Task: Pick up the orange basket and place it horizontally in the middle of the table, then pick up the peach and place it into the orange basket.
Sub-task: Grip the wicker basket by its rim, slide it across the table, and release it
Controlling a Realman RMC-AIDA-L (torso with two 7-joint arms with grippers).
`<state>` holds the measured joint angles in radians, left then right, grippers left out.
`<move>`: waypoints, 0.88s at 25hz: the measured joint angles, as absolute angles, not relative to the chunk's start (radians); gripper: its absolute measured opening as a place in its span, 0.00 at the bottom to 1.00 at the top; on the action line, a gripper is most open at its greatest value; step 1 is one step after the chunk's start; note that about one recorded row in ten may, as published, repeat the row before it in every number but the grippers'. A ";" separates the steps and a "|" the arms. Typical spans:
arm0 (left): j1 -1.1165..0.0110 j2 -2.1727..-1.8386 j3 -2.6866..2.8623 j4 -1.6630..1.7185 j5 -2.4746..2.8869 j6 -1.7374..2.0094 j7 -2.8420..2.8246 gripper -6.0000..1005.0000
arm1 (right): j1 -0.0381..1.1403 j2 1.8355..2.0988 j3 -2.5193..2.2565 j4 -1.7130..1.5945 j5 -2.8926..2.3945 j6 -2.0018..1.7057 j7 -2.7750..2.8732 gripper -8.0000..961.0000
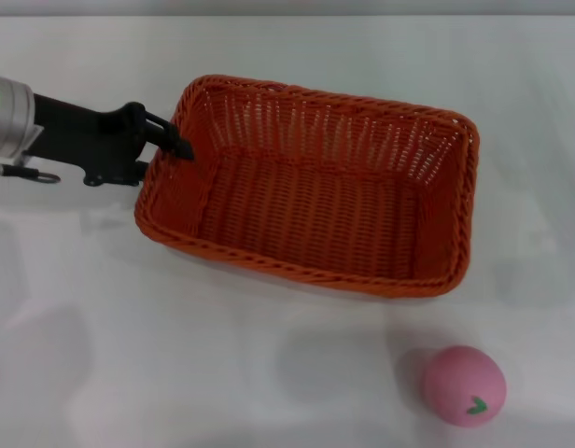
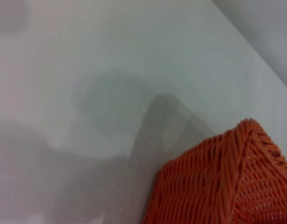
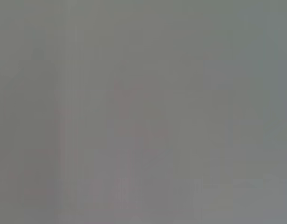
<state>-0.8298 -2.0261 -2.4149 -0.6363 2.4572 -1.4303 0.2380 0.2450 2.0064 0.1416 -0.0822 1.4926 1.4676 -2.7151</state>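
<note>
The orange basket (image 1: 301, 267) lies lengthwise across the middle of the white table (image 1: 119, 373), its open top facing up and nothing inside. My left gripper (image 1: 178, 147) reaches in from the left and is opening around the basket's left short rim, one finger inside the wall and one outside. In the left wrist view a woven corner of the basket (image 2: 218, 182) shows with a shadow on the table beside it. The pink peach (image 1: 463, 385) rests on the table near the front right, apart from the basket. My right gripper is out of view.
Bare white tabletop surrounds the basket on all sides, with wide room at the front left. The right wrist view shows only a uniform grey blur.
</note>
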 joint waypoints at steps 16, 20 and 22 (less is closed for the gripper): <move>-0.827 -2.028 -2.413 -0.602 2.459 -1.510 0.359 0.46 | 0.236 2.006 0.130 -0.071 1.493 1.474 -2.715 0.89; -0.792 -2.022 -2.422 -0.649 2.458 -1.528 0.448 0.46 | 0.228 2.006 0.130 -0.071 1.493 1.477 -2.715 0.89; -0.765 -2.023 -2.420 -0.693 2.453 -1.534 0.483 0.46 | 0.223 2.006 0.130 -0.071 1.493 1.479 -2.715 0.89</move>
<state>-0.7652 -2.0231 -2.4203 -0.6935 2.4529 -1.5338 0.4833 0.2235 2.0064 0.1303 -0.0707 1.4925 1.4790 -2.7151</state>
